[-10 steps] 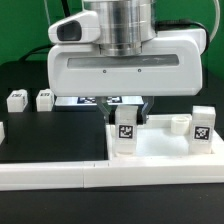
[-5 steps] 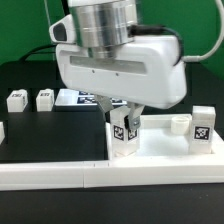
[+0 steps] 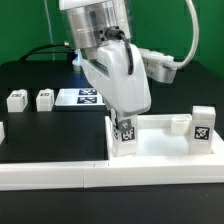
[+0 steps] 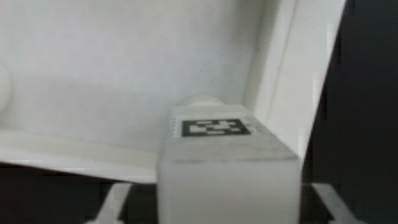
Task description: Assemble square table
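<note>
On the exterior view's left edge you get only a sliver of a white piece [image 3: 2, 130], too little to name. The arm [image 3: 115, 70] covers the marker board [image 3: 82, 97] at its end toward the exterior view's right. The top of the leg [image 3: 125, 138] disappears under the tool [image 3: 124, 122], so you cannot see the fingertips there. The square top [image 3: 165, 152] runs off the exterior view's right edge. The tags on the small leg [image 3: 15, 99] and its neighbour [image 3: 44, 98] are too small to read. In the wrist view the gripped leg is blurred and its base is cut off. Whatever flanks it at the picture's edge is too dim to make out.
</note>
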Controlling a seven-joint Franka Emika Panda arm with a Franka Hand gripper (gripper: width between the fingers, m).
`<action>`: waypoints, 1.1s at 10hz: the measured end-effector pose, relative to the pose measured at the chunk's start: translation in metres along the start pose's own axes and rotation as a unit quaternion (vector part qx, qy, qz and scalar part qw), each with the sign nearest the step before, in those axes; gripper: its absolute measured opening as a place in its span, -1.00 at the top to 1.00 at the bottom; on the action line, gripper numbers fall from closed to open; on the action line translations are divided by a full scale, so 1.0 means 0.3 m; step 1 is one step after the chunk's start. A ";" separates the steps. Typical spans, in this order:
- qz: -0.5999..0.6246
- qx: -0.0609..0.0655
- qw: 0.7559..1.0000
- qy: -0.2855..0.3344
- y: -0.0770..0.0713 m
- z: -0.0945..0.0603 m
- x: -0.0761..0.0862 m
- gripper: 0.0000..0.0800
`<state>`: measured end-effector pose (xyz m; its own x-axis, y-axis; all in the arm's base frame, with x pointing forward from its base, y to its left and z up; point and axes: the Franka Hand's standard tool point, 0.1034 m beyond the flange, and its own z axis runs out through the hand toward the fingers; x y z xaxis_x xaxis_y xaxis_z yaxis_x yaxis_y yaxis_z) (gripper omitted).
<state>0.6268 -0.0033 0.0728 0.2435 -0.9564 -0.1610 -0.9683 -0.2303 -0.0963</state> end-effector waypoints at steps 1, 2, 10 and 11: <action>-0.001 0.000 1.000 0.000 0.001 0.002 -0.002 -0.25; -0.009 -0.001 1.000 0.000 0.000 0.003 -0.003 -0.25; -0.504 -0.050 0.862 0.026 -0.011 0.001 -0.024 -0.62; -0.558 -0.052 0.828 0.026 -0.011 0.003 -0.023 -0.62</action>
<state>0.6284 0.0041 0.0732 0.9896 -0.1428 0.0141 -0.1415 -0.9874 -0.0711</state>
